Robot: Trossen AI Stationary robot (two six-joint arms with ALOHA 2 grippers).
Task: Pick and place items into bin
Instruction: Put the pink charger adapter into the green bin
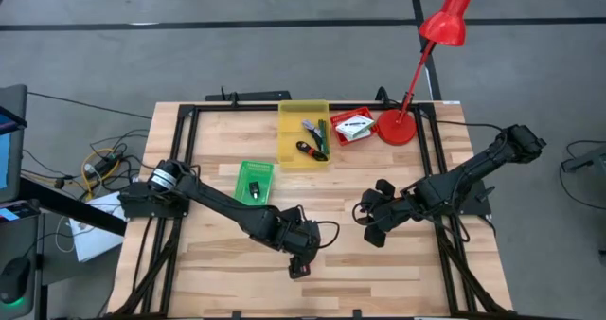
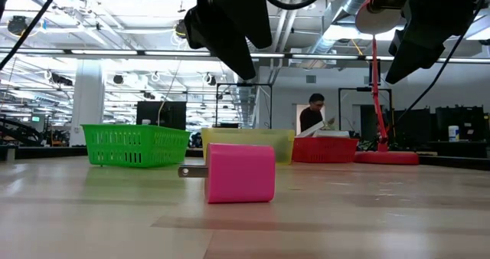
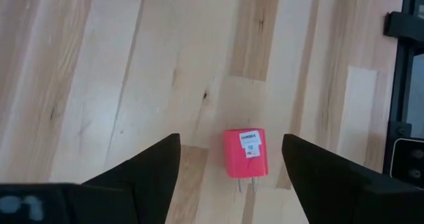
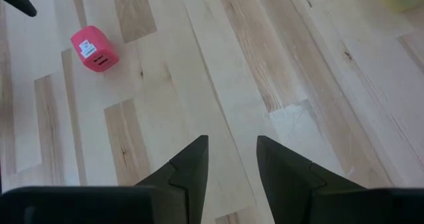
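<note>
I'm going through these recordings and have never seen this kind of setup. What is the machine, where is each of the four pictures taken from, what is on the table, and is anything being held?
It is a robot with two dark arms at a wooden table, each ending in a two-finger tool. One picture looks straight down, one looks level across the tabletop, and two come from cameras on the wrists.

The left tool hangs open just above a small pink plug-in charger, fingers either side of it, not yet gripping. The right tool waits open over bare wood, holding nothing.

At the table's far side stand a green basket, a yellow bin with pen-like tools in it, a red tray holding a white packet, and a red desk lamp. A person shows far behind in the level view.
</note>
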